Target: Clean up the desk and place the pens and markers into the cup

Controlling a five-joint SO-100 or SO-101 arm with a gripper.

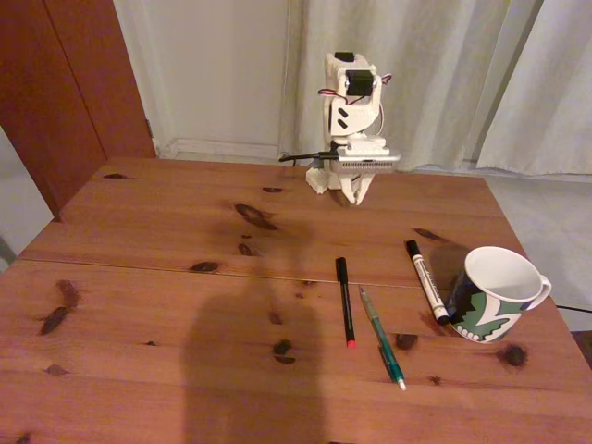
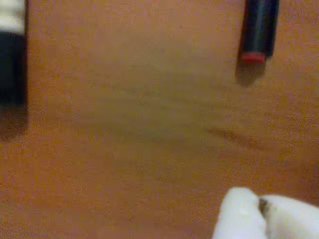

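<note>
Hand we find folded at the tabletop's far edge (fingertips together, empty); pens beside cup.

The fixed view faces the arm across the desk; the wrist view looks close down on it.

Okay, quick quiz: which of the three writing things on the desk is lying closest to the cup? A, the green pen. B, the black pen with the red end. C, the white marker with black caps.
C: in the fixed view the white marker lies right beside the cup, its lower end near the cup's base, while the green pen and the black pen lie farther left.
</note>
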